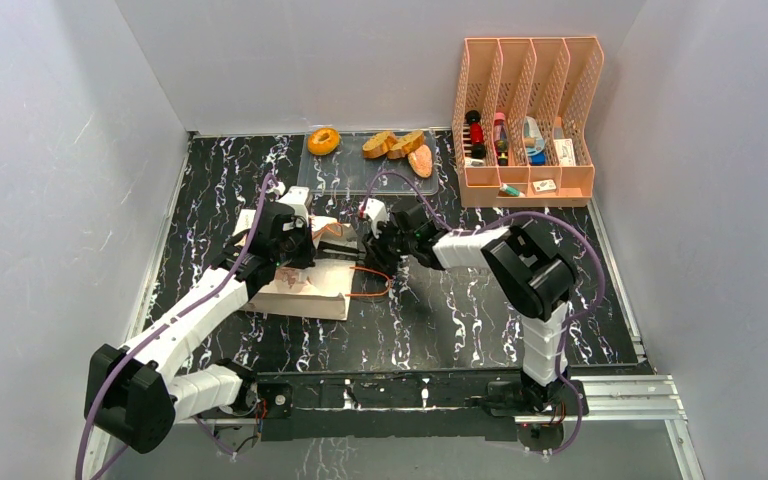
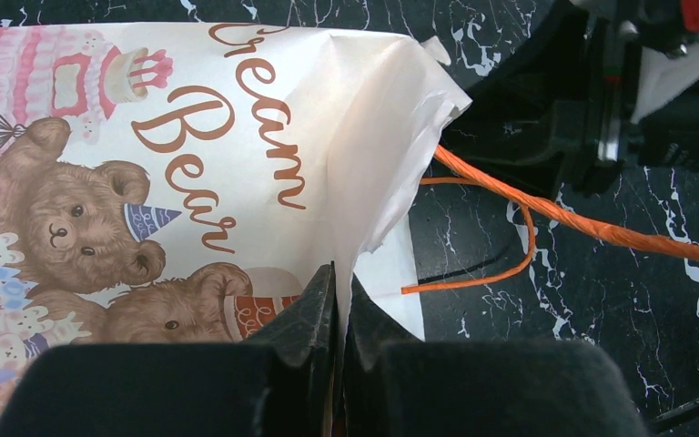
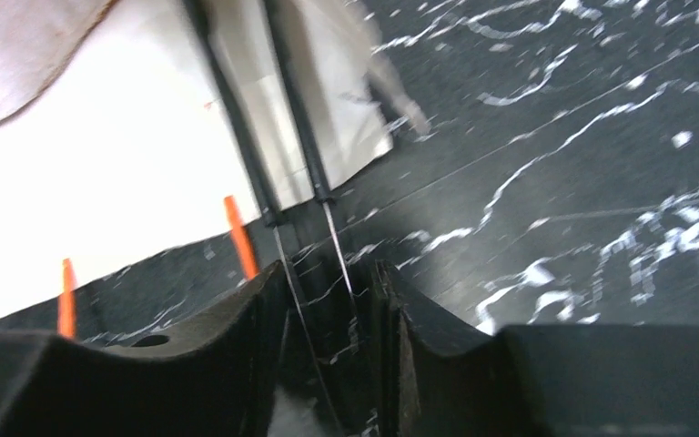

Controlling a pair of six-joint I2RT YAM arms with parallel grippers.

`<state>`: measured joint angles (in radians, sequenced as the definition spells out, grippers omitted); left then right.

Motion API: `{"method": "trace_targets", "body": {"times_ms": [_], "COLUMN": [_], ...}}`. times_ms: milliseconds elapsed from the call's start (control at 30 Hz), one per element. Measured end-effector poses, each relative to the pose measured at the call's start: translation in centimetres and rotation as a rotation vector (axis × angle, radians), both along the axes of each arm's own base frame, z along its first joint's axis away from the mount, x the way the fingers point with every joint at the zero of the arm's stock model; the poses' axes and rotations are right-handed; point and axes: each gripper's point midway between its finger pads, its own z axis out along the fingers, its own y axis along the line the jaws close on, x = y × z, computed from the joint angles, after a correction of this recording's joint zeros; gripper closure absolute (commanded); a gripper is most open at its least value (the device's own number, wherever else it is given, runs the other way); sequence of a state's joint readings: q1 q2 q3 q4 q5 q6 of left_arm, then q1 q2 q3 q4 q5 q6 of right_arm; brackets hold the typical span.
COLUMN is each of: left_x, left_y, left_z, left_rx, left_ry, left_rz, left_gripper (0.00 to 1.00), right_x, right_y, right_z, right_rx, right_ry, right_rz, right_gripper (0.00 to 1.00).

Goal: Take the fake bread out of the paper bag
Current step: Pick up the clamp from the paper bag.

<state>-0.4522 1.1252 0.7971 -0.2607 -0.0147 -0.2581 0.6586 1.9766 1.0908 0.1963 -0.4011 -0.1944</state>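
The paper bag [image 1: 300, 285] lies flat on the black marble table, its bear print up and its mouth and orange cord handles [image 1: 370, 290] to the right. My left gripper [image 1: 307, 258] is shut on the bag's upper edge [image 2: 341, 273], pinching the cream paper [image 2: 237, 109] between its fingers. My right gripper [image 1: 372, 250] hovers at the bag's mouth. In its wrist view the jaws [image 3: 329, 273] stand a narrow gap apart over the table beside the paper [image 3: 127, 155], with the two arms of a pair of tongs between them. Fake bread lies in the clear tray: a doughnut [image 1: 323, 140], slices [image 1: 392, 145] and a bun [image 1: 420, 160]. The bag's inside is hidden.
The clear plastic tray [image 1: 360, 180] sits at the back centre. A peach mesh organiser [image 1: 525, 110] with small items stands at the back right. Grey walls close in three sides. The orange cord [image 2: 582, 223] trails under the right gripper's body.
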Motion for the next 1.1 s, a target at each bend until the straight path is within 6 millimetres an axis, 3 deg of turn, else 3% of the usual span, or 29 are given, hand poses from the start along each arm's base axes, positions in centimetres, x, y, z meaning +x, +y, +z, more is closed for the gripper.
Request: {"method": "trace_targets", "body": {"times_ms": [167,500,600,800,900,1100], "left_x": [0.0,0.4,0.2,-0.9,-1.3,-2.2], "left_y": [0.0,-0.1,-0.3,-0.6,-0.9,-1.7], "left_z": [0.0,0.9,1.5,2.1,2.2,1.9], "left_rx": [0.0,-0.002,-0.008,-0.006,-0.009,-0.02], "left_ry": [0.0,-0.043,-0.077,-0.122,-0.139,-0.146], "left_rz": [0.001,-0.024,-0.057,-0.154,-0.2,-0.286], "left_gripper": [1.0,1.0,1.0,1.0,1.0,1.0], "right_x": [-2.9,-8.0,-9.3,-9.3,-10.0,-14.2], "right_y": [-0.9,0.0,0.1,-0.4,-0.8,-2.6], "right_z": [0.1,0.7,1.9,6.5,7.7,5.8], "right_rx": [0.027,-0.015,-0.007,0.09,0.154,0.217], "right_ry": [0.076,0.164,0.187,0.222,0.275,0.496], "right_rz": [-0.004,-0.029,-0.053,-0.17,-0.227,-0.313], "right_gripper": [0.87,0.86,0.86,0.85,0.83,0.77]}}
